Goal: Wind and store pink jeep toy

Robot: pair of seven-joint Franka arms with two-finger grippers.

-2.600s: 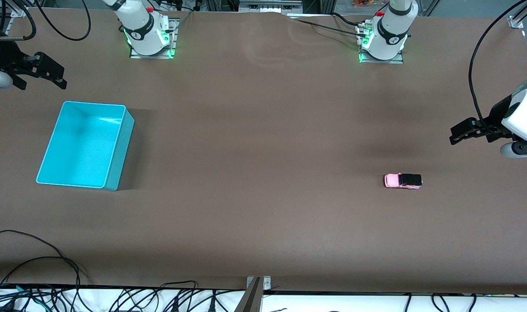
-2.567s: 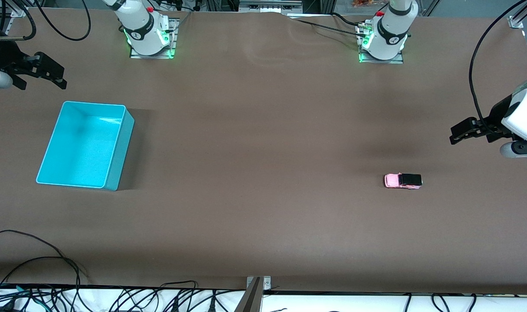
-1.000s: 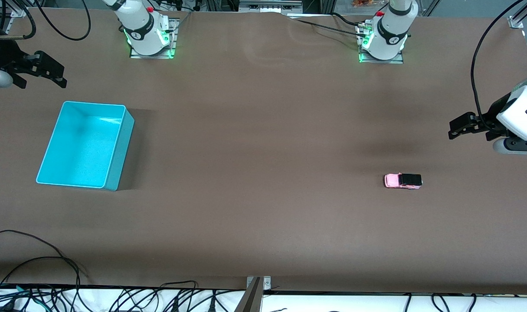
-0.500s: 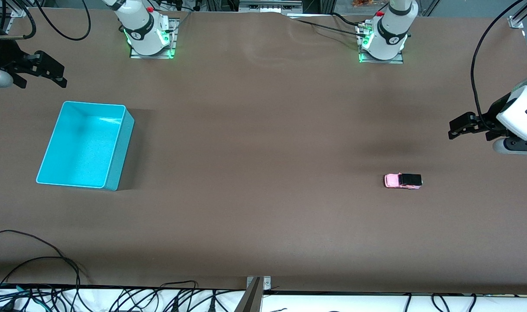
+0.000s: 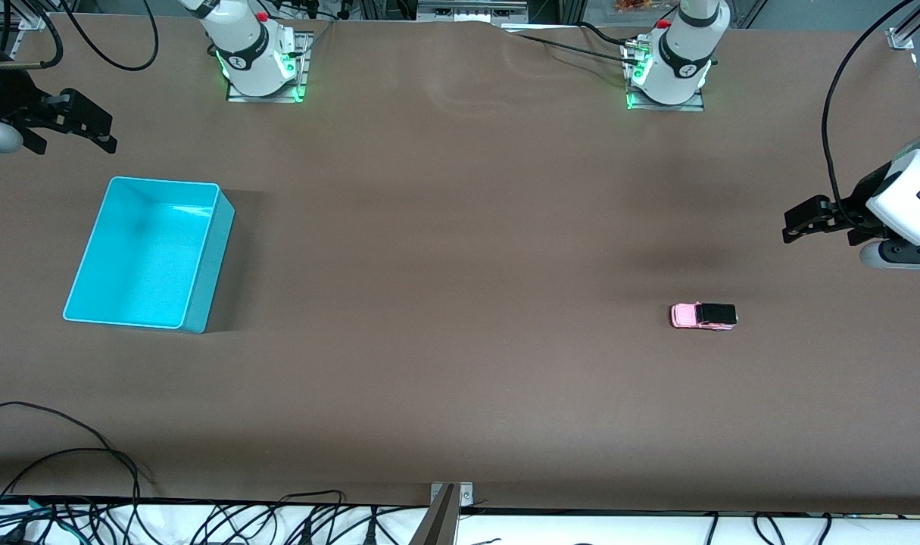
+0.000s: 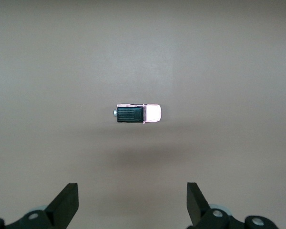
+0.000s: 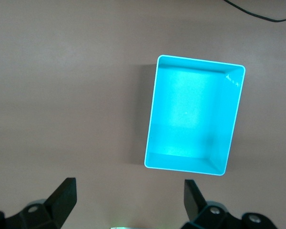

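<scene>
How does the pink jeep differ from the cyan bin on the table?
The jeep is tiny; the bin is far larger. The jeep is pink with a black roof; the bin is cyan all over. The jeep sits toward the left arm's end of the table, the bin toward the right arm's end. Both rest on the brown table, untouched.

The pink jeep toy (image 6: pixel 138 113) sits on its wheels on the bare brown table (image 6: pixel 229 57), black roof and pale pink hood facing up. The left gripper (image 6: pixel 132 205) hangs over the table, its two dark fingers (image 6: pixel 66 202) spread wide apart, holding nothing and well clear of the toy.
</scene>
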